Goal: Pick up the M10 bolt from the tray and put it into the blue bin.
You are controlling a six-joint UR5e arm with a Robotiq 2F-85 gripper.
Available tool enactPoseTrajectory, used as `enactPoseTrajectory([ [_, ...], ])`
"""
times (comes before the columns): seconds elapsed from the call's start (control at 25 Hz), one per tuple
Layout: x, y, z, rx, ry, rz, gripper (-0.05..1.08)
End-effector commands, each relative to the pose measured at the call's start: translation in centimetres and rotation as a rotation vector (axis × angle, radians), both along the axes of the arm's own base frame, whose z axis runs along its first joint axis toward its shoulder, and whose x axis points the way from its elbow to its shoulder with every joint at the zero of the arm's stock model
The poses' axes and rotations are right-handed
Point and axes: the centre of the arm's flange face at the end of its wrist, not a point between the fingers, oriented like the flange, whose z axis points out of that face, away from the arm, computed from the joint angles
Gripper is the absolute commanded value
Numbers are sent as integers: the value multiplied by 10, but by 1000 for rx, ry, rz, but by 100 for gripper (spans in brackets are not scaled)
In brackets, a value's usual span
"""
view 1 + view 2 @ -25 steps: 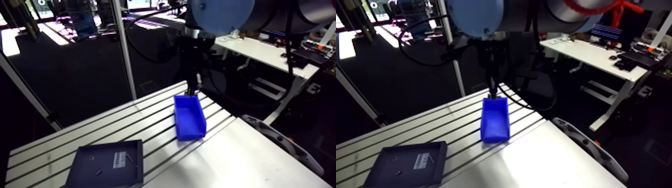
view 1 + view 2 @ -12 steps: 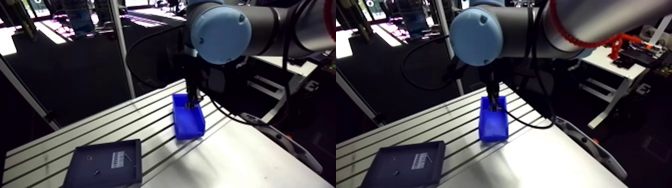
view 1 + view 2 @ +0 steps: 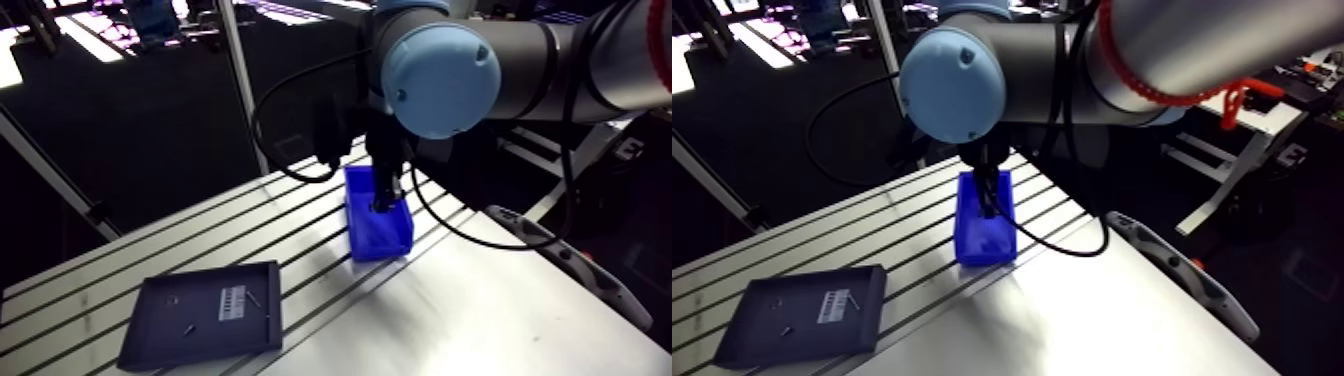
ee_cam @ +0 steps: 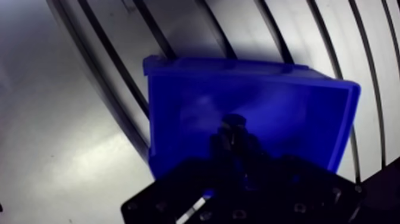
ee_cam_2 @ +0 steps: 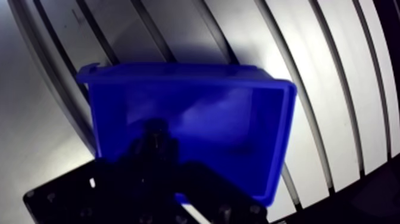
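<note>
The blue bin [image 3: 379, 232] stands on the slotted table at the far right, its open top facing up. My gripper [image 3: 383, 203] hangs over the inside of the bin. In the wrist view the gripper [image 4: 234, 142] is shut on a dark bolt [image 4: 234, 123], whose head pokes out past the fingertips above the bin's floor. The bin's walls [image 4: 239, 64] surround the fingertips on all sides. The dark tray [image 3: 160, 336] lies at the near left of the table, far from the gripper.
In the tray lie a white label [image 3: 232, 302] and three small parts [image 3: 188, 329] [image 3: 254, 298]. A smooth white sheet [image 3: 470, 310] covers the table's near right. A grey curved guard [image 3: 560, 262] runs along the right edge.
The gripper has gone from the bin's far end to over its inside and come lower. The arm camera has shifted, so the whole picture has moved.
</note>
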Motion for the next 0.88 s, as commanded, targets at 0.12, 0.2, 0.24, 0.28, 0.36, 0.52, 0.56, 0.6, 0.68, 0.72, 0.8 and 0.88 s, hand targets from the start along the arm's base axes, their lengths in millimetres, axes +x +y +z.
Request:
enactPoseTrajectory([
  [0.12, -4, 4, -23, 7, -14, 2, 108],
  [0.2, -5, 3, -25, 9, -12, 4, 108],
  [0.24, -6, 4, -28, 6, -15, 2, 108],
  [0.28, -6, 5, -29, 5, -17, 2, 108],
  [0.36, -6, 4, -30, 4, -19, 4, 107],
  [0.52, -6, 3, -31, 1, -17, 2, 103],
  [0.56, -5, 4, -30, 2, -18, 1, 96],
  [0.6, -4, 3, -31, 1, -20, 2, 73],
  [0.68, -4, 3, -29, 10, -18, -7, 6],
  [0.72, -4, 3, -28, 24, -10, -22, 2],
  [0.8, -2, 4, -29, 36, -2, -12, 1],
  [0.88, -2, 5, -26, 47, -3, -7, 1],
])
